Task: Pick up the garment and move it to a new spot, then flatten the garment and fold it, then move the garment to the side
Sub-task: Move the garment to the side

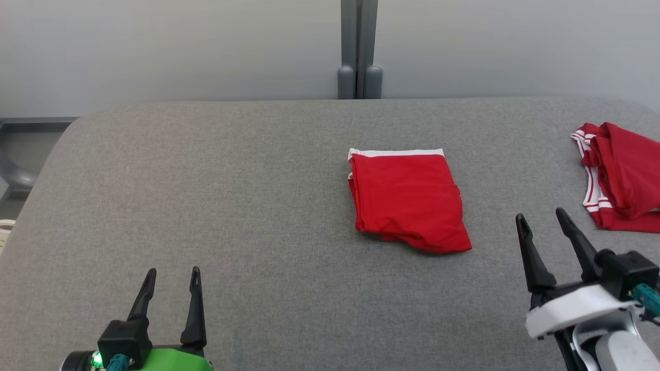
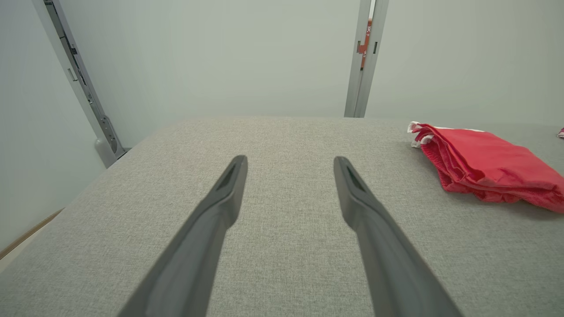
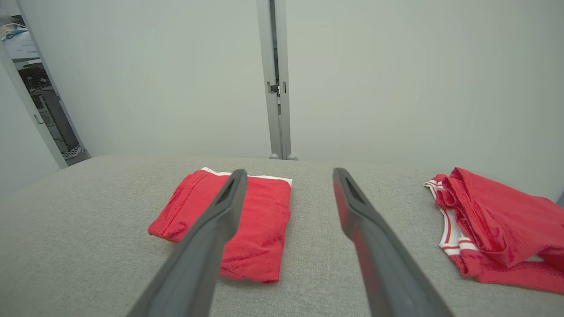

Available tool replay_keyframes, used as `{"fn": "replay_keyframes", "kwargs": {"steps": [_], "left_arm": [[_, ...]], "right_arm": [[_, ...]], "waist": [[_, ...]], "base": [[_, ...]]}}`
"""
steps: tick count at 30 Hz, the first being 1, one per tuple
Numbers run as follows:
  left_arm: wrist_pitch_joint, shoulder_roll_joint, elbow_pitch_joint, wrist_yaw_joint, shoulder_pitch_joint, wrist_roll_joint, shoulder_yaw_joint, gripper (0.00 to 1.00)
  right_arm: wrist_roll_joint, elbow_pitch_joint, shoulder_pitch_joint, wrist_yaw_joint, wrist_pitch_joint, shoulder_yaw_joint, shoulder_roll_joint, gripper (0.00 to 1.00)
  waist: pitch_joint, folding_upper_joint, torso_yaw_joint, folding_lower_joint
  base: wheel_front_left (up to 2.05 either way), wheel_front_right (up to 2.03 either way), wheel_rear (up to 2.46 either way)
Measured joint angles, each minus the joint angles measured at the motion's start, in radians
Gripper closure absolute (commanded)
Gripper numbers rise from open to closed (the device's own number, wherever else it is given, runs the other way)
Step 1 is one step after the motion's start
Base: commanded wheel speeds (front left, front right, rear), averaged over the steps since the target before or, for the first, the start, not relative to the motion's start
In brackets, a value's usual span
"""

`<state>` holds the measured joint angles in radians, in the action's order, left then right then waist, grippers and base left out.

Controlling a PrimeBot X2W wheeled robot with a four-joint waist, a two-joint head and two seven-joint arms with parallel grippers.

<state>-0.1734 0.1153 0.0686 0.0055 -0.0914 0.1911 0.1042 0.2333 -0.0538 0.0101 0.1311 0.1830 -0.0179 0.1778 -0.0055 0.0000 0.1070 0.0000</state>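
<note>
Red and folded into a neat rectangle, white band at its far edge, the garment lies in the middle of the grey tabletop. A 2nd red garment sits crumpled at the right edge. The left fingers and right fingers hover spread apart, holding nothing.

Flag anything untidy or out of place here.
The folded red garment lies slightly askew, its near edge uneven. The other red garment, far right, is bunched up rather than flat.

Slim black fingers on both: left claw has a green wrist, right claw a white one, teal plugs each.
</note>
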Motion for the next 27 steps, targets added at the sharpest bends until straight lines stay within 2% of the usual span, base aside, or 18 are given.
{"fn": "replay_keyframes", "kwargs": {"steps": [8,16,27], "left_arm": [[-0.023,-0.018,0.008,0.013,0.06,-0.01,0.037,0.0],[-0.058,-0.042,0.044,0.031,0.128,-0.013,0.079,0.0],[-0.084,-0.059,0.087,0.048,0.211,-0.005,0.132,0.0]], "right_arm": [[0.003,-0.131,-0.273,0.0,-0.043,-0.067,0.097,0.0],[0.023,-0.33,-0.506,0.0,-0.077,-0.138,0.163,0.0],[0.079,-0.609,-0.621,0.0,-0.059,-0.22,0.172,0.0]], "waist": [[0.065,0.0,0.026,0.0],[0.162,0.0,0.071,0.0],[0.282,0.0,0.13,0.0]], "base": [[0.0,0.0,0.0],[0.0,0.0,0.0],[0.0,0.0,0.0]]}}
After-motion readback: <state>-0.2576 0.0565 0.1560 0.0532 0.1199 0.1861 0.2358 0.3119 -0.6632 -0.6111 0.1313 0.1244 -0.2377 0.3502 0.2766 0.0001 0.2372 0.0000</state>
